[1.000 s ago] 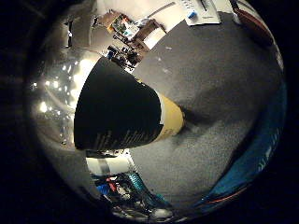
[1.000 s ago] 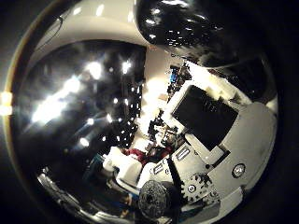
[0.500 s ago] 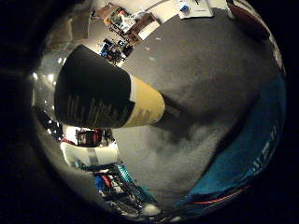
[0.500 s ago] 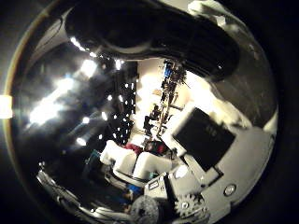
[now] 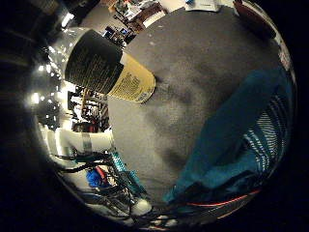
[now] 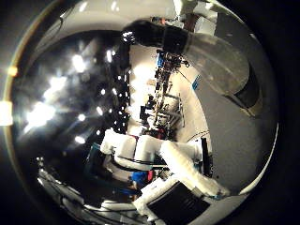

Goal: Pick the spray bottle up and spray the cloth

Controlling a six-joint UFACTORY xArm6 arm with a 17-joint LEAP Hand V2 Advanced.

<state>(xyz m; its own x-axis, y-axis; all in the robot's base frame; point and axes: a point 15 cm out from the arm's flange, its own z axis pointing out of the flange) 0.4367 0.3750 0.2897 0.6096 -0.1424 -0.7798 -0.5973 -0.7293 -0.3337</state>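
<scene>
right little finger side palm view shows the spray bottle [image 5: 108, 67], dark label over a yellow band, standing on the grey table [image 5: 203, 72], with the teal cloth [image 5: 231, 145] lying crumpled near it on the same surface. thumb side view shows the bottle's clear upper body and black cap. the hand [image 6: 173, 197] shows only white and black parts; whether its fingers are apart or together cannot be told.

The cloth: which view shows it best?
The little finger side view: the teal cloth lies spread on the grey table, beside the spray bottle. The thumb side view shows no cloth, only the bottle.
</scene>
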